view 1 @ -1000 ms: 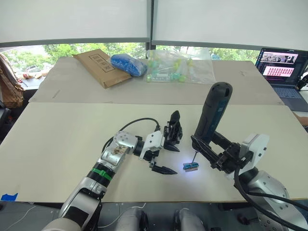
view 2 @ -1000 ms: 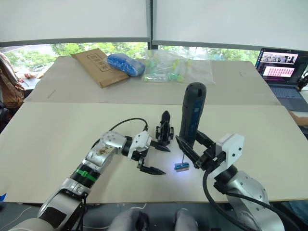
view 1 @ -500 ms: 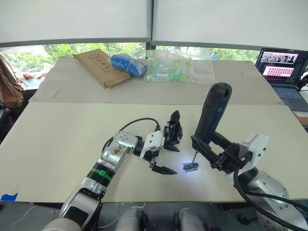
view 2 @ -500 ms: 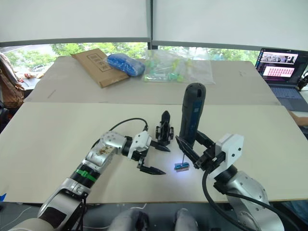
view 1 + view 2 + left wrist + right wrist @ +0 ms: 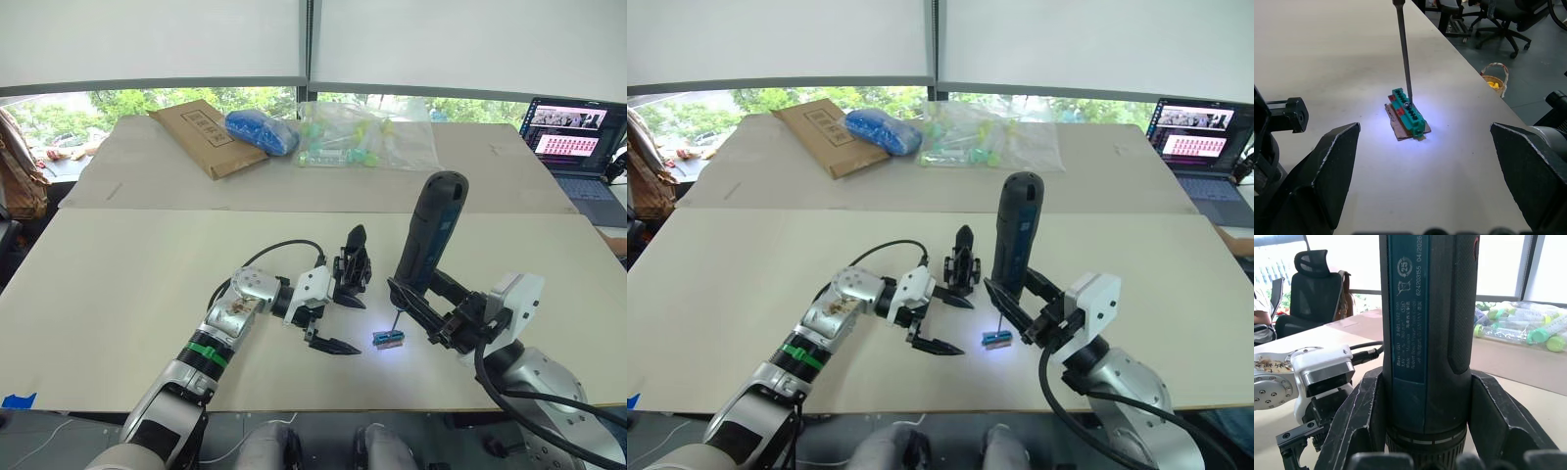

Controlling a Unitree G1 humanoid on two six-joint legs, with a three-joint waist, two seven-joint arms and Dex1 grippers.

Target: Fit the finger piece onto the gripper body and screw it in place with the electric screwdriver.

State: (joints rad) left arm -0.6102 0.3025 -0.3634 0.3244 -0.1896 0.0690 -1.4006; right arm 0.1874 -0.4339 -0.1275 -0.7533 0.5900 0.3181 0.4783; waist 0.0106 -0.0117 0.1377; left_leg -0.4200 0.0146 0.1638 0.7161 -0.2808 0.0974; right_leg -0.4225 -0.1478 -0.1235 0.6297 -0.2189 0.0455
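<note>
My right gripper (image 5: 416, 291) is shut on the electric screwdriver (image 5: 429, 233), a thick dark tool held upright. Its thin bit (image 5: 1403, 54) points down onto a small green block (image 5: 389, 338), which is lit by a bluish glow. The gripper body (image 5: 353, 267), squat and black with one upright pointed finger, stands on the table just left of the screwdriver. My left gripper (image 5: 361, 327) is open, its upper finger beside the gripper body's base and its lower finger near the green block. I cannot make out a separate finger piece.
A cardboard box (image 5: 206, 135), a blue bag (image 5: 263, 130) and a clear bag of tubes (image 5: 367, 137) lie on the far table. An open laptop (image 5: 578, 137) sits at the far right. The table's front edge runs just below both grippers.
The top of the screwdriver has dipped slightly and leaned a little left. The left arm and the gripper body have not moved.
</note>
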